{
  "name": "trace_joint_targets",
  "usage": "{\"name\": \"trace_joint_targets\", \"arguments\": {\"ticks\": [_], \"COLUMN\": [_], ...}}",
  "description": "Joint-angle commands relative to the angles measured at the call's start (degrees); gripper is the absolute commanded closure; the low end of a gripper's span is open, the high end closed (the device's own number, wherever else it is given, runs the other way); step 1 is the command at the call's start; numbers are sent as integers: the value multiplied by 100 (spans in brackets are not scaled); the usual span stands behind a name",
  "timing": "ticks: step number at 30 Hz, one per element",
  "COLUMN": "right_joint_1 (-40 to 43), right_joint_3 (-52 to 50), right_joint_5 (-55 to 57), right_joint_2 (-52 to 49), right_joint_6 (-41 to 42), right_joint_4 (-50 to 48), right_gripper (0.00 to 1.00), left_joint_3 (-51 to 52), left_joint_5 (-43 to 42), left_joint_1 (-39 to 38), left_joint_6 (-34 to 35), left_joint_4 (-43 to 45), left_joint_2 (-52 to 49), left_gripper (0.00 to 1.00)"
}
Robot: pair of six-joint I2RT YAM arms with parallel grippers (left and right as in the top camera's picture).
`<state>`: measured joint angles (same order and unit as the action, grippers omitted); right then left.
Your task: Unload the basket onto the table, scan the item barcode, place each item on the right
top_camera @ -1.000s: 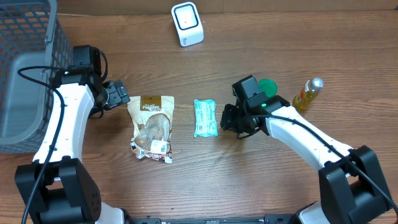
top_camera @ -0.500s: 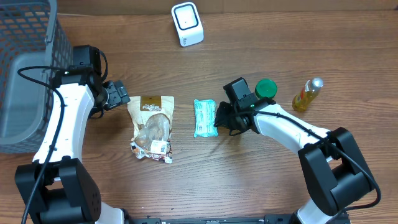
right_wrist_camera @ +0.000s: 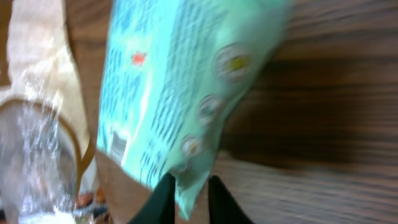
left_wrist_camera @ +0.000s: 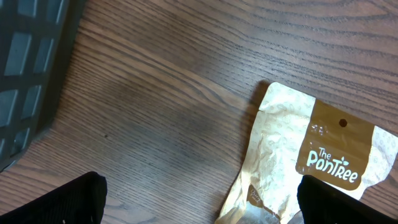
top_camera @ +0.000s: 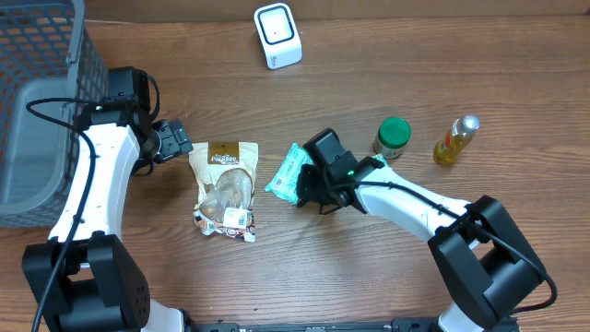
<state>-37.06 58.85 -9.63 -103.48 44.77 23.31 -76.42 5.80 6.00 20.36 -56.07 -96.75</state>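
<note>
A brown wood-grain table fills the overhead view, its grain running side to side. At the far left a grey mesh basket sits on the table's edge. Beside it the left end effector hangs with its fingers spread wide and nothing between them, just left of a tan snack pouch that lies flat, its brown "The PanTree" label toward the far side. Farther back, near the table's rear edge, a white scanner stands apart from everything else. Right of the pouch, the mint-green packet sits tilted, one end angled toward the pouch. The right end effector stands narrow, its two dark fingers slightly apart at the packet's lower edge; the wrist view is blurred. Farther right stand a green-lidded jar and a small bottle of yellow liquid, near each other but not touching.
</note>
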Motion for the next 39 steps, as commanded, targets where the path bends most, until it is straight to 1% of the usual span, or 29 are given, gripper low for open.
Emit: {"name": "trace_joint_targets", "arguments": {"ticks": [1,6,12,14,24,29,36,39], "right_joint_1": [-81,-24,341,525,660,511,127,-155], "right_joint_3": [-39,-15,61,57,-22,-221,-330,-330], "right_joint_5": [57,61,111,337,568,535,57,52], "right_joint_2": [-24,-13,50,50,48,48,48,48], "right_joint_6": [20,13,-170,-170,-103,494,518,518], "right_joint_4": [-79,-138,-83,17,59,-13,-407,-588], "right_gripper": [84,90,91,95,96,96,96,96], "left_joint_3": [-31,-31,-31,-31,-31,-31,-31,-31], "left_joint_5": [-7,-7,-7,-7,-7,-7,-7,-7], "left_joint_1": [-2,-2,-2,-2,-2,-2,-2,-2], "left_joint_6": [-129,-129,-129,-129,-129,-129,-129,-129], "left_joint_4": [0,0,0,2,0,0,0,0], "left_joint_2": [129,129,129,129,129,129,129,129], "left_gripper": [1,0,1,1,0,0,0,0]}}
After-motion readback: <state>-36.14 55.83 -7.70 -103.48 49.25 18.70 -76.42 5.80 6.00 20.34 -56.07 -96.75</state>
